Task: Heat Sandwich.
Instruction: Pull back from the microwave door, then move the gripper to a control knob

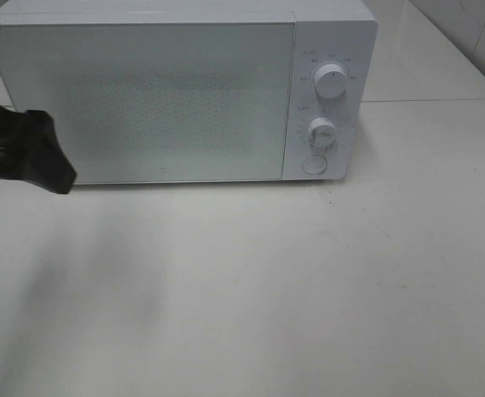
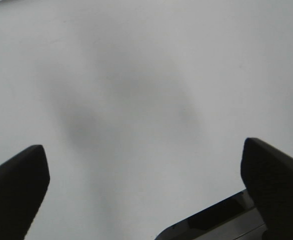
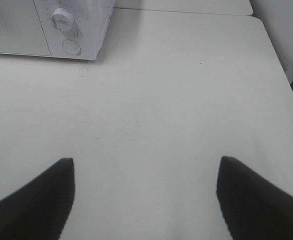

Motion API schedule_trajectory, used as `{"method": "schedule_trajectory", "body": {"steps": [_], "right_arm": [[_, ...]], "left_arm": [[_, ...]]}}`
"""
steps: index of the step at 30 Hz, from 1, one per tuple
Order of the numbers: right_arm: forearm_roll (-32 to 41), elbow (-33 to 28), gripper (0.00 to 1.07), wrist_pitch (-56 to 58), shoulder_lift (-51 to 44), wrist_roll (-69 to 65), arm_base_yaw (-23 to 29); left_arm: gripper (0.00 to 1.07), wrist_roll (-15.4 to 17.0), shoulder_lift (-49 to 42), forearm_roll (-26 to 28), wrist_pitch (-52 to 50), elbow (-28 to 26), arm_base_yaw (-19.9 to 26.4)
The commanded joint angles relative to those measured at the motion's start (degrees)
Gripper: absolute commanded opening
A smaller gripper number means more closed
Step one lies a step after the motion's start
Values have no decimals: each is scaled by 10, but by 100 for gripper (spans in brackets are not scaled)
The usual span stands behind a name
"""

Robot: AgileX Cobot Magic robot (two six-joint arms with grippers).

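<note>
The white microwave (image 1: pixel 176 91) stands at the back of the table with its door (image 1: pixel 143 99) shut. The sandwich and its plate are out of view in every frame. My left arm (image 1: pixel 31 153) hangs at the far left, in front of the microwave's left corner. In the left wrist view my left gripper (image 2: pixel 146 185) is open and empty over bare white table. In the right wrist view my right gripper (image 3: pixel 146 200) is open and empty over the table, with the microwave's lower right corner (image 3: pixel 76 30) ahead. The right arm does not show in the exterior view.
The microwave's panel has an upper knob (image 1: pixel 332 83), a lower knob (image 1: pixel 322 132) and a round door button (image 1: pixel 314 164). The white table (image 1: pixel 267 281) spreads in front. A second white surface (image 1: pixel 424 58) lies behind on the right. The table's right edge (image 3: pixel 286 75) shows.
</note>
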State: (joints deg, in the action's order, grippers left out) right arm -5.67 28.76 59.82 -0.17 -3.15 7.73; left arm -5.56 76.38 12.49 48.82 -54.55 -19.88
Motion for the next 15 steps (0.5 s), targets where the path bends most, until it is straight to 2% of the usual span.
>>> {"method": "schedule_trajectory", "body": {"steps": [1, 3, 8, 10, 11, 15], "right_arm": [[1, 1, 75, -3, -16, 2, -4], [1, 1, 75, -3, -16, 2, -4], [1, 1, 75, -3, -16, 2, -4], [1, 1, 75, -3, -16, 1, -4], [1, 1, 75, -3, -16, 1, -4], [1, 1, 75, -3, -16, 1, -4]], "left_arm": [[104, 6, -23, -21, 38, 3, 40], [104, 9, -40, -33, 65, 4, 77], [104, 9, -68, -49, 81, 20, 123], [104, 9, -86, -56, 91, 34, 150], [104, 8, -105, -59, 97, 49, 178], [104, 8, -143, -67, 108, 74, 213]]}}
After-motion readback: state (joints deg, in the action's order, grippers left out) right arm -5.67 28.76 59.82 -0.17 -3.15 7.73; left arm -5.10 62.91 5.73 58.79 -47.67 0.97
